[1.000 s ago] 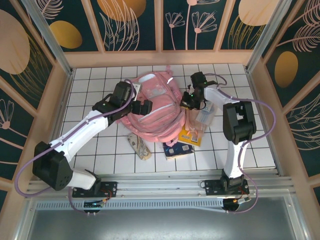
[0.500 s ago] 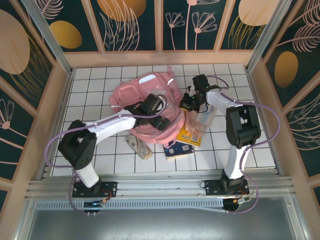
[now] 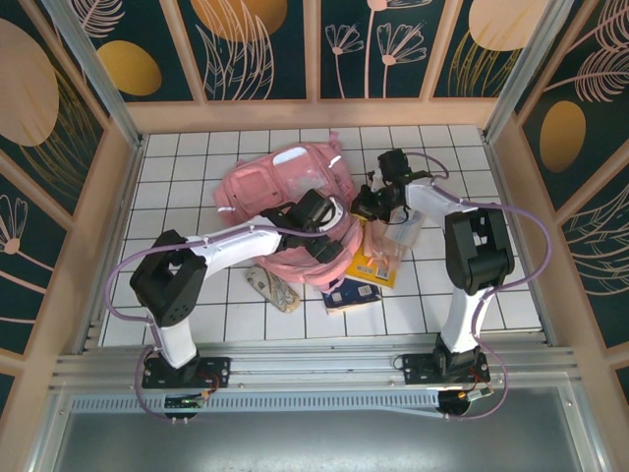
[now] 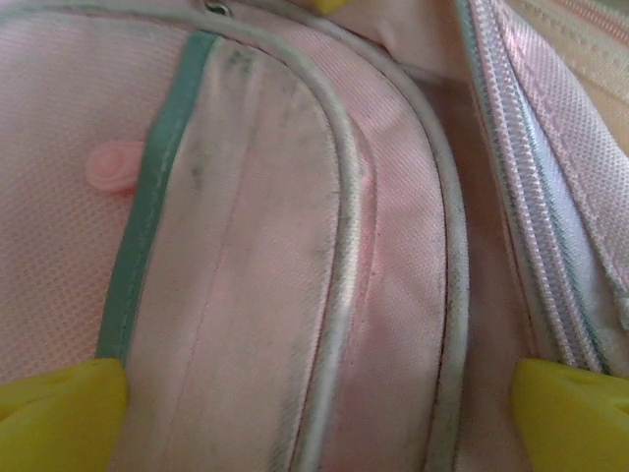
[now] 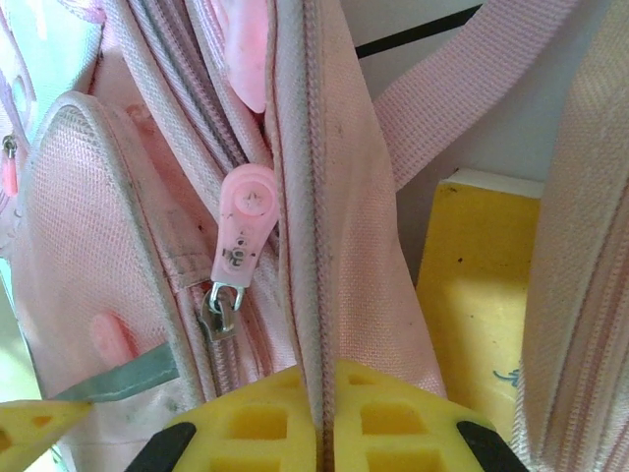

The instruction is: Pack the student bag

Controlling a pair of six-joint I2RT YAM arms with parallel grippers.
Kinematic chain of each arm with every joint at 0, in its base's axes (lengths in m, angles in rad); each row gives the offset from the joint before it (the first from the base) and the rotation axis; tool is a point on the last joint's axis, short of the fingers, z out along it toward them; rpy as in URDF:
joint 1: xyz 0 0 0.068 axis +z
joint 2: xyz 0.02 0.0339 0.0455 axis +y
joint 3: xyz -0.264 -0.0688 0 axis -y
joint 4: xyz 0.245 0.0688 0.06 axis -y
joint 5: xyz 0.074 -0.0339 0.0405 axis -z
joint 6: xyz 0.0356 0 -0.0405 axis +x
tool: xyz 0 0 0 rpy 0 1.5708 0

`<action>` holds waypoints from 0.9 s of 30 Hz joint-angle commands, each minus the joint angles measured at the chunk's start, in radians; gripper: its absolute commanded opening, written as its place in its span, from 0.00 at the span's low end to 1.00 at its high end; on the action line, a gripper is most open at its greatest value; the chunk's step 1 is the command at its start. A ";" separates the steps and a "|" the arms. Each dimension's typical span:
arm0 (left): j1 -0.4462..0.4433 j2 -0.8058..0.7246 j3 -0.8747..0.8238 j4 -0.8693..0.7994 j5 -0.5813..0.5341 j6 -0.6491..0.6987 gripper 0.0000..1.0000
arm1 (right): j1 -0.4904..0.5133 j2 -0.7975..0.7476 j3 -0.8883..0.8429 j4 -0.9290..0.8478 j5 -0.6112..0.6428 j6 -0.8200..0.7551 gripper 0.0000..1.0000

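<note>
Centrally on the tiled desk (image 3: 187,162) lies the student bag (image 3: 280,187), a zipped seam at its right edge pinched between the closed fingers of the right hand (image 5: 319,433). The left hand (image 4: 314,423) hovers over its front pocket, spread wide and gripping nothing.

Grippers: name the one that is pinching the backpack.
The right gripper: its yellow jaws are shut on a zip edge of the student bag. The left gripper stands wide open over a pocket, holding nothing.
</note>
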 commanded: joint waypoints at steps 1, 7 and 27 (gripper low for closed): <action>-0.005 0.077 -0.012 -0.048 -0.040 0.010 0.99 | 0.033 -0.024 0.022 0.029 -0.046 0.017 0.10; -0.003 0.184 0.124 -0.098 -0.228 0.009 0.03 | 0.047 -0.051 -0.023 0.040 -0.035 0.023 0.10; 0.066 -0.334 -0.037 -0.123 -0.058 0.139 0.00 | 0.005 -0.267 -0.187 0.255 -0.114 0.087 0.63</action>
